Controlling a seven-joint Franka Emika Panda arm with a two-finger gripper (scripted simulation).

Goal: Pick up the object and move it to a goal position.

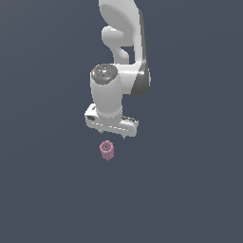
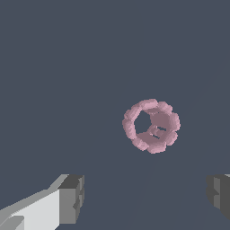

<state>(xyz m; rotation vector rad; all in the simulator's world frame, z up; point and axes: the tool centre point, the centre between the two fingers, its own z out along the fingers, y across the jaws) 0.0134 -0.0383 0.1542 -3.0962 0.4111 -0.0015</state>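
While hanging above the dark grey floor (image 1: 47,199), white Panda arm (image 1: 124,38) bent downward, with gripper (image 1: 114,135) pointing to the ground. Fingers spread wide: in the wrist view one grey fingertip (image 2: 72,198) at one side and the other at the opposite edge, a large free gap between, nothing held. Only short dark tips visible under the white hand body in the exterior view, so the opening better judged from the wrist view. Small pink object (image 1: 107,150) lying on the floor just below the gripper, slightly toward the exterior view's left of the gripper's middle, not touching any finger. Seen from the wrist, same object (image 2: 151,126) as a knobbly ring, hollow end turned to the camera, some inner ribs visible inside the hole. Object not between the fingertips in this view, but clearly apart from both and beyond the line joining them. Height of the gripper over the object not possible to tell exactly; apart from it, near. Floor plain and uniform around the object.
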